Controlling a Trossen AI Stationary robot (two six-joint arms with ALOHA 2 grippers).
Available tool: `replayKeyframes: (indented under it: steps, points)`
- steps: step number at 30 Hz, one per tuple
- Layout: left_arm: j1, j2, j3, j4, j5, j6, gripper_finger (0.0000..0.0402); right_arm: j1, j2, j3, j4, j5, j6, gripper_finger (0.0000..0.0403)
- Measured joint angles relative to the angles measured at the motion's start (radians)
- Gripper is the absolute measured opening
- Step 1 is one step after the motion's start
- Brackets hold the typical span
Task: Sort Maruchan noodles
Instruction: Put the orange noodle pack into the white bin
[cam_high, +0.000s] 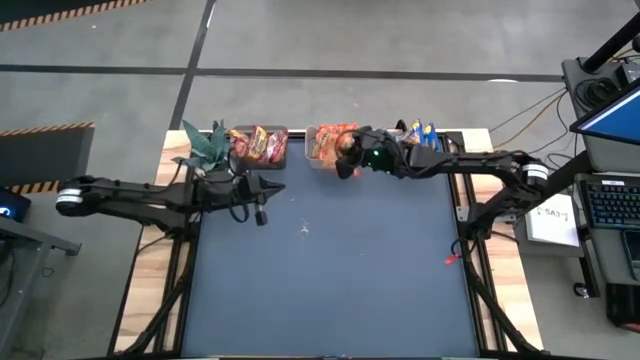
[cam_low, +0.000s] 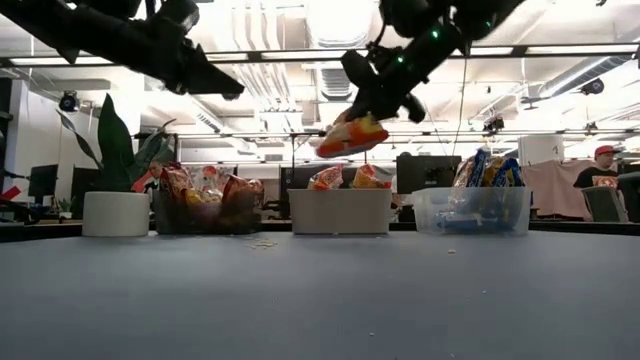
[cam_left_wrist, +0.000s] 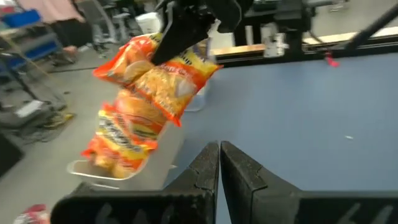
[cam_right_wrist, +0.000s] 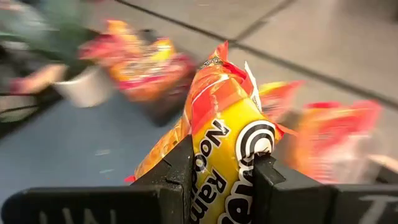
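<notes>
An orange noodle packet (cam_right_wrist: 227, 143) is pinched between the right gripper (cam_low: 372, 108) fingers, clear of the table and hanging just above and in front of the middle bin (cam_low: 339, 212). More orange packets (cam_left_wrist: 121, 140) are seen in that bin, so it is judged the drop target; the packet is held high, probably to clear the rim. The packet is squeezed across its middle, its ends bulging out either side of the fingers (cam_right_wrist: 180, 180), and it is tilted, not flat. Beyond the fingers on one side, dark red packets (cam_high: 262, 145) are stacked in a dark bin (cam_low: 205, 215); on the other side blue-and-yellow packets (cam_low: 487, 168) are stood in a clear bin (cam_low: 470, 212). The left gripper (cam_left_wrist: 219, 163) is parked over bare table (cam_high: 330, 270) beside a potted plant (cam_low: 116, 190), fingers pressed together, nothing held, apparently kept out of the way. No loose packets are seen on the table, so sorting is judged nearly finished.
</notes>
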Motion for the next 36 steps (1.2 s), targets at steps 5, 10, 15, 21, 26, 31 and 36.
replayKeyframes:
  steps: [5, 10, 15, 21, 26, 31, 36]
  points:
    - [0.000, -0.002, 0.000, 0.009, -0.111, 0.044, 0.0000, -0.001, 0.061, 0.147, -0.209, 0.214, -0.032, 0.0079]
    - [0.000, 0.001, 0.000, 0.013, -0.154, 0.065, 0.0000, -0.007, 0.170, 0.269, -0.314, 0.332, -0.038, 0.0079]
    - [0.000, 0.001, 0.000, 0.013, -0.160, 0.084, 0.0000, -0.014, 0.299, 0.381, -0.364, 0.432, -0.041, 0.0079]
    - [0.000, 0.000, 0.000, 0.019, -0.185, 0.148, 0.0000, -0.020, 0.425, 0.513, -0.432, 0.526, -0.038, 0.0079]
    - [0.000, 0.000, 0.001, 0.019, -0.214, 0.152, 0.0000, -0.020, 0.502, 0.589, -0.429, 0.534, -0.038, 0.0079]
    - [0.000, -0.001, 0.001, 0.019, -0.214, 0.151, 0.0000, -0.020, 0.587, 0.650, -0.429, 0.540, -0.033, 0.0079]
    - [0.000, -0.001, 0.001, 0.019, -0.213, 0.146, 0.0000, -0.014, 0.650, 0.684, -0.434, 0.609, -0.036, 0.0085]
